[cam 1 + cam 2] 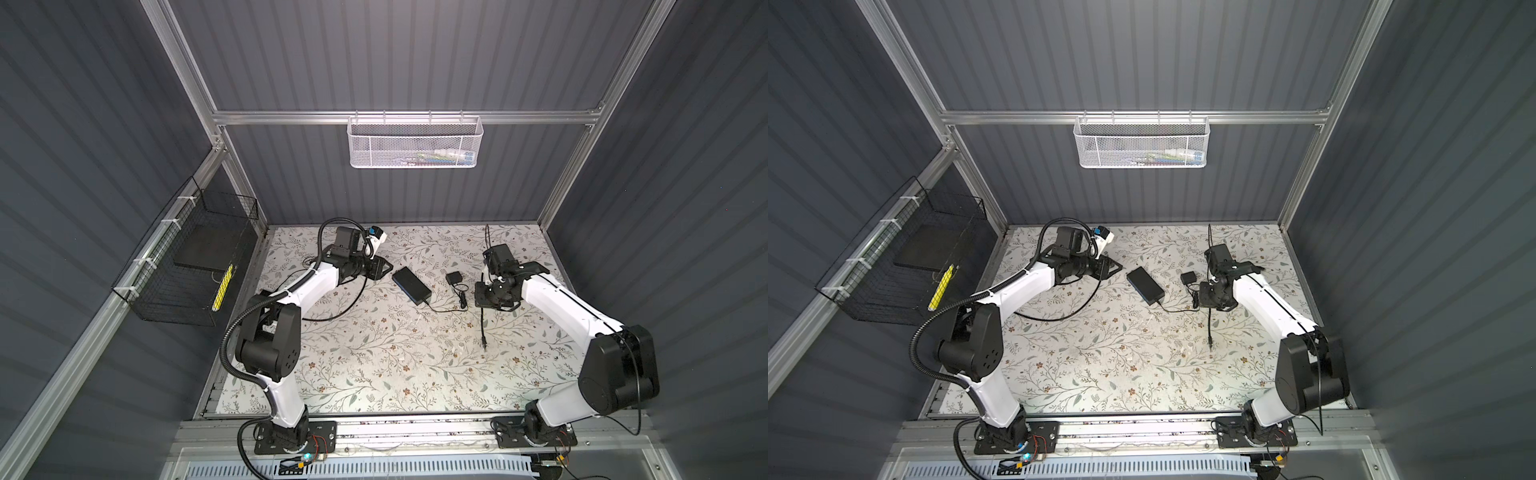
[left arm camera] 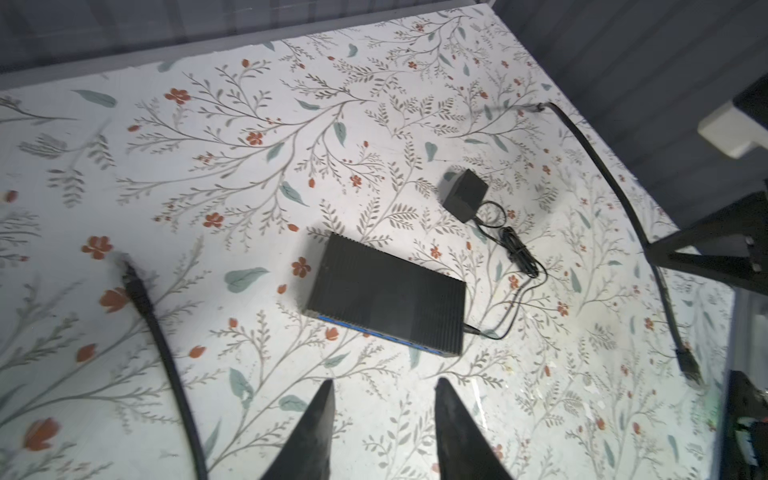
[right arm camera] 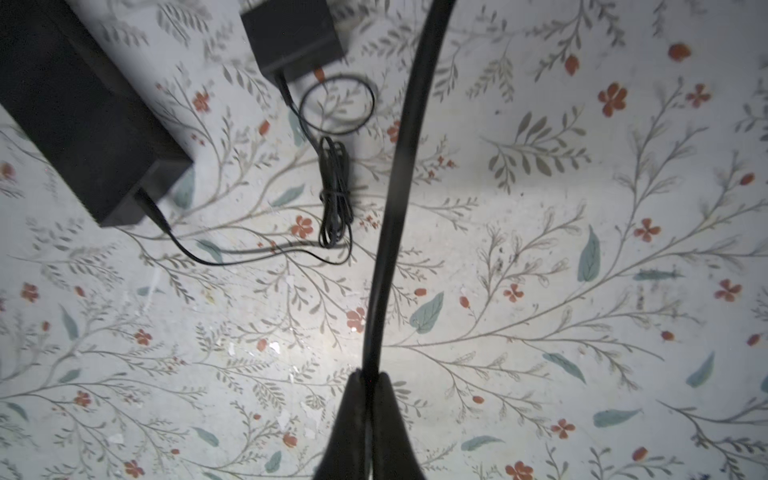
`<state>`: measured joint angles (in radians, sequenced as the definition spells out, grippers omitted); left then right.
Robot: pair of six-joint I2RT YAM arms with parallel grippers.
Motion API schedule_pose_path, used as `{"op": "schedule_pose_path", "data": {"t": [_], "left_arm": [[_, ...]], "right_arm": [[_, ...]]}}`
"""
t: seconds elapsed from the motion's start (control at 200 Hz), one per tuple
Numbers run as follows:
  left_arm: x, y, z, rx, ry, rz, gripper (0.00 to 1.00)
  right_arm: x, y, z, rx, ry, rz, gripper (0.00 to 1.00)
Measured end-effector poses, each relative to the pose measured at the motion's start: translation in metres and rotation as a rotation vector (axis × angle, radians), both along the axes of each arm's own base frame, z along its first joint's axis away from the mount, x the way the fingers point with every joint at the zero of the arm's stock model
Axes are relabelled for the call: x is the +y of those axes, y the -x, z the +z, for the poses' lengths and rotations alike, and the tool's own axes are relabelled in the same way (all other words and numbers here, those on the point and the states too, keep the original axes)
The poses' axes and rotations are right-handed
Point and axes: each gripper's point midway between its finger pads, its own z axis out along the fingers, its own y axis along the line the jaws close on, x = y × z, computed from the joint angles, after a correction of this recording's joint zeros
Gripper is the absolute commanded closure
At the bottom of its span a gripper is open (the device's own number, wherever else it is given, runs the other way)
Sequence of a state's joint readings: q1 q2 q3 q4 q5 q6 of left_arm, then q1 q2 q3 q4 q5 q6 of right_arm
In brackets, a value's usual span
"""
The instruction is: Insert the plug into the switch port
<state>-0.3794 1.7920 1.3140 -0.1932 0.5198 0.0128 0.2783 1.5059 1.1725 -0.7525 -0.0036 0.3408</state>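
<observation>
The switch (image 1: 411, 284) (image 1: 1145, 285) is a flat black box lying mid-table. Its blue face with the switch ports (image 2: 374, 337) shows in the left wrist view. A thick black cable (image 3: 395, 187) runs through my right gripper (image 3: 368, 378) (image 1: 482, 305), which is shut on its middle. The plug (image 1: 484, 343) (image 2: 690, 368) on the cable's near end hangs above the table, right of the switch. It is out of the right wrist view. My left gripper (image 2: 384, 386) (image 1: 384, 268) is open and empty, just left of the switch.
A black power adapter (image 1: 453, 277) (image 3: 291, 37) lies between the switch and my right gripper, its thin coiled lead (image 3: 332, 195) plugged into the switch's end. Another black cable (image 2: 158, 332) curves by the left arm. A white mesh basket (image 1: 415, 141) and a black wire basket (image 1: 187, 266) hang on the walls.
</observation>
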Motion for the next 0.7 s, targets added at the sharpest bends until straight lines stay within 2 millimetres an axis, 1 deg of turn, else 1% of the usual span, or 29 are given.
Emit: {"op": "schedule_pose_path", "data": {"t": [0.085,0.175,0.22,0.335,0.405,0.535,0.63,0.7], "left_arm": [[-0.017,0.017,-0.003,0.025,0.045,-0.056,0.59],[-0.043,0.042,-0.003,0.051,0.100,-0.140,0.58],[-0.057,0.053,0.000,0.057,0.128,-0.179,0.58],[-0.082,0.076,0.007,0.070,0.198,-0.255,0.57],[-0.088,0.080,0.010,0.074,0.228,-0.270,0.55],[-0.095,0.080,0.021,0.057,0.274,-0.274,0.50],[-0.100,0.082,0.026,0.051,0.299,-0.279,0.49],[-0.109,0.088,0.030,0.047,0.318,-0.299,0.48]], "right_arm": [[0.009,-0.016,0.020,-0.074,-0.057,-0.015,1.00],[0.017,-0.033,0.038,-0.149,-0.112,-0.036,1.00],[0.019,-0.040,0.044,-0.180,-0.134,-0.048,0.99],[0.025,-0.053,0.056,-0.240,-0.188,-0.079,0.99],[0.028,-0.060,0.062,-0.272,-0.217,-0.098,0.98],[0.032,-0.071,0.068,-0.322,-0.267,-0.134,0.98],[0.033,-0.073,0.069,-0.341,-0.293,-0.160,0.98],[0.034,-0.075,0.072,-0.360,-0.308,-0.177,0.97]]}}
